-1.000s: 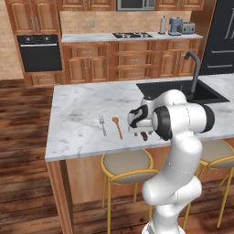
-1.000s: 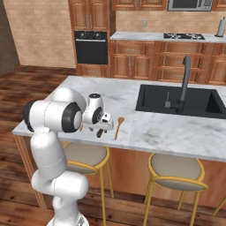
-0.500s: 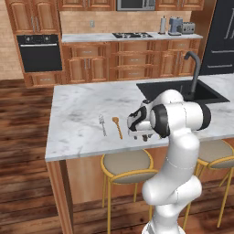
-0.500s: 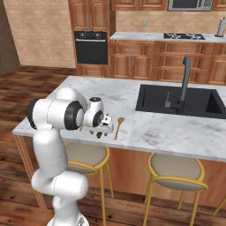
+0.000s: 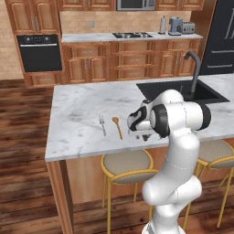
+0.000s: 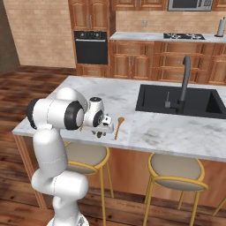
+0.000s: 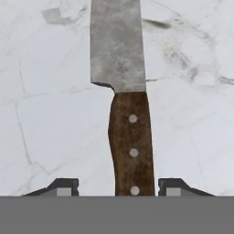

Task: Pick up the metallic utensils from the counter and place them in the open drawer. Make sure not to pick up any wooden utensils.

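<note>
A kitchen knife lies on the marble counter (image 7: 45,114), with its silver blade (image 7: 116,43) pointing up in the hand view and its dark brown riveted handle (image 7: 131,146) between my fingers. My gripper (image 7: 121,187) is open and straddles the handle end. A gap shows at the left fingertip (image 7: 64,185), while the right one sits close to the handle. In the base views the gripper (image 5: 144,136) (image 6: 100,133) is down at the counter (image 5: 77,114) and hides the knife. A small silver fork (image 5: 102,124) lies to its left. The open drawer is out of view.
An orange-brown wooden spoon (image 5: 118,127) (image 6: 118,127) lies between the fork and my hand. The black sink (image 5: 183,89) (image 6: 176,99) and its faucet (image 5: 194,68) are further right. Stools (image 5: 127,162) stand under the counter's front edge.
The hand has sunk slightly toward the counter. The fork and the wooden spoon lie as before.
</note>
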Tool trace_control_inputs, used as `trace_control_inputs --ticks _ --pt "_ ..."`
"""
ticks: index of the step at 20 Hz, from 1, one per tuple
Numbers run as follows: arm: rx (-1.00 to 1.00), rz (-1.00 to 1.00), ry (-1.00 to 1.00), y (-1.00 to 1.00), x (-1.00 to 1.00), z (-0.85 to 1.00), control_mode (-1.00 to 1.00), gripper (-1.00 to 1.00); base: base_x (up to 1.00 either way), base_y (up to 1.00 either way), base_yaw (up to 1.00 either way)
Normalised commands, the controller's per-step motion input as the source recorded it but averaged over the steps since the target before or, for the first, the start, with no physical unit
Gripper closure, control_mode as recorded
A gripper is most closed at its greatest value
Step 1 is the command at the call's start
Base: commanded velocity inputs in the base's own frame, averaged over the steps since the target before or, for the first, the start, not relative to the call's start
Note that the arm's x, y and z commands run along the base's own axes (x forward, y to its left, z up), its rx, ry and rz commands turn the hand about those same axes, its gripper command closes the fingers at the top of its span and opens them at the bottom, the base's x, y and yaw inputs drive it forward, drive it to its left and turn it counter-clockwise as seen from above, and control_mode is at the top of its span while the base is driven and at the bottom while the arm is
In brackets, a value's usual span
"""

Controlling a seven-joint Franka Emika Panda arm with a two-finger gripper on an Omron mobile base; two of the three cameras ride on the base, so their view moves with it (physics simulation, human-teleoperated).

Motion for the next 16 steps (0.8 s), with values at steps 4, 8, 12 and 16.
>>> trace_control_inputs --ticks 4,8,12,16 --pt "0.00 0.00 0.01 0.00 0.00 0.00 -1.00 1.00 0.00 0.00 0.00" --pt "0.00 0.00 0.00 -0.01 0.00 0.02 -1.00 1.00 0.00 0.00 0.00" --pt "0.00 0.00 0.00 -0.01 -0.11 0.56 -1.00 1.00 0.00 0.00 0.00" --pt "0.01 0.00 0.00 0.00 -0.26 1.00 -1.00 1.00 0.00 0.00 0.00"
